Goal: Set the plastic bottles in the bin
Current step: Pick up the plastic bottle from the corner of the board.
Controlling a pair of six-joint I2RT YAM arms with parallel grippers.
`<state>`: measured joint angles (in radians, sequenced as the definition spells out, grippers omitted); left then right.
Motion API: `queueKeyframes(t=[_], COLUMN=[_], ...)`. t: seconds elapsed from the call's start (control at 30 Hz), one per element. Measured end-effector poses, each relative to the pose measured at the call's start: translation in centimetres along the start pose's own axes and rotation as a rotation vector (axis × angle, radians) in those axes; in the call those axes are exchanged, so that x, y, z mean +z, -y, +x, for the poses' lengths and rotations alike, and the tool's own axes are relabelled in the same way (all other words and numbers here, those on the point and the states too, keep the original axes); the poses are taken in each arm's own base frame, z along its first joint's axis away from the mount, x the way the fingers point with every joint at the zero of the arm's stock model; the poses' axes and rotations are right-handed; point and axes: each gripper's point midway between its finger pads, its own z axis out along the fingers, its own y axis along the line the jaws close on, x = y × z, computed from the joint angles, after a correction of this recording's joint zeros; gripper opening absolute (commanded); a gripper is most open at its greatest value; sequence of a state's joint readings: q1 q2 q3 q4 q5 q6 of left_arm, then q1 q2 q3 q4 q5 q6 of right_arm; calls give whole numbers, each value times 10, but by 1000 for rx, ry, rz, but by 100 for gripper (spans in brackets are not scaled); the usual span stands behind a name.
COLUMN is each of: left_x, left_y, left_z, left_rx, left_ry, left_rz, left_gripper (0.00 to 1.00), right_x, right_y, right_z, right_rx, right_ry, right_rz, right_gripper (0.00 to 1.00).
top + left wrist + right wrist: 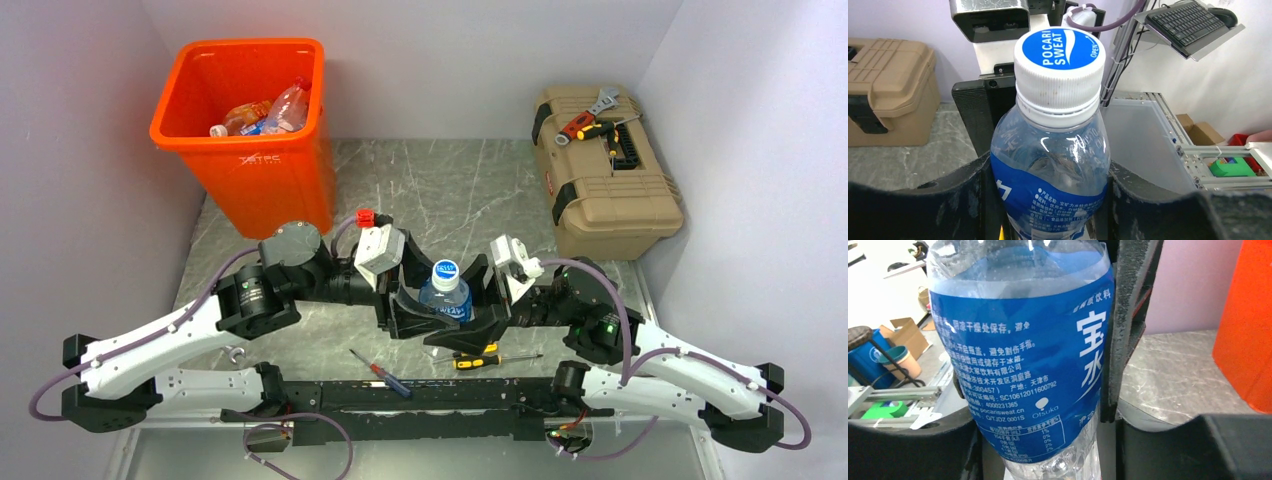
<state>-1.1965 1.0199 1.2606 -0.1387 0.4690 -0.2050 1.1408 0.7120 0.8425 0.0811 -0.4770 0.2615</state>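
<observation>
A clear plastic bottle (445,292) with a blue label and a white and blue cap is held upright between my two grippers above the middle of the table. My left gripper (425,312) is shut on its shoulder; in the left wrist view both jaws press the bottle (1050,165). My right gripper (478,318) surrounds the lower body of the bottle (1023,355) from the other side, with a gap showing at one jaw. The left gripper's finger (1128,315) stands beside the label. The orange bin (250,170) stands at the far left and holds several bottles (270,115).
A tan toolbox (600,180) with hand tools on its lid stands at the far right. Three screwdrivers (380,372) (485,357) lie on the table just in front of the grippers. The bin's orange wall (1248,340) shows in the right wrist view.
</observation>
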Motion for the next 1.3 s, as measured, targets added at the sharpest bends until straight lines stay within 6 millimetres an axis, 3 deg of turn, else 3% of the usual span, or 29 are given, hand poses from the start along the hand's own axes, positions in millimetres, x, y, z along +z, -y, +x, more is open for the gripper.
queueKeyframes(t=[0.07,0.13,0.3,0.5,0.67,0.8,0.87,0.93,1.03,1.13,1.2,1.3], left_x=[0,-1,-8,-21,-11,-5,-4,-4,-4,-4,-5,-5], left_y=[-2,-5,-22,-36,-42,-44,-44,-44,-44,-40,-40,-40], left_z=[-1,-6,-30,-63,-64,-54,-50,-48,-45,-46,-45,-45], left_rx=[-5,-9,11,26,16,9,4,3,-4,-5,-6,-4], left_ry=[6,23,131,262,258,224,211,202,191,191,190,190], left_rz=[-14,-39,-157,-270,-277,-268,-269,-266,-266,-250,-251,-254], left_gripper=[75,96,99,79,62,77,79,70,39,30,37,70], right_x=[0,0,-1,-1,1,1,1,1,1,0,0,0], right_y=[0,2,9,19,23,27,27,27,28,34,35,35], right_z=[-1,0,12,20,22,25,25,25,25,26,26,26], right_rx=[-8,-11,-7,-5,-4,0,-2,-4,-5,-2,-5,-5], right_ry=[6,9,-9,-23,-30,-40,-38,-38,-37,-39,-38,-39], right_rz=[-2,4,37,79,94,115,116,116,119,150,156,157], right_gripper=[45,43,41,39,38,38,38,38,37,36,36,35])
